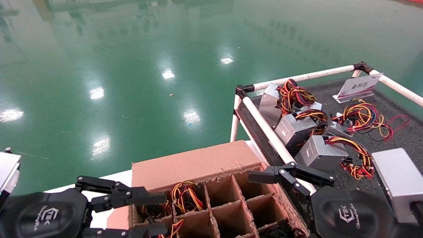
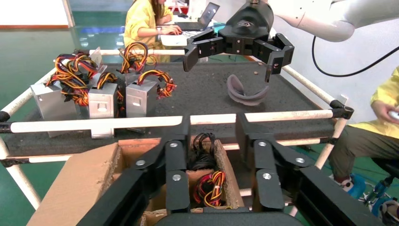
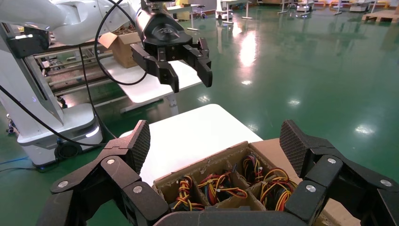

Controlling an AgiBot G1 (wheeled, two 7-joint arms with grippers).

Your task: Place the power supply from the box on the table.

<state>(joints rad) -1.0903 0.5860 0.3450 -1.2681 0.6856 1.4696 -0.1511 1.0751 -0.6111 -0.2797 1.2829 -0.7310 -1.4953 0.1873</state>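
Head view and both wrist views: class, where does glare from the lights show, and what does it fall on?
Head view: bright white patches on the green floor. Right wrist view: the same floor glare behind the left hand. Left wrist view: none on the table.

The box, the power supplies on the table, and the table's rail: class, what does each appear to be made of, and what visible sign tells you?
The box: brown corrugated cardboard, matte, with ragged edges on its cell dividers.
The power supplies: probably sheet metal, grey with a dull sheen and folded corners.
The rail: smooth white pipe, plastic or coated metal, with black corner joints.
The table: dark speckled surface, material unclear.
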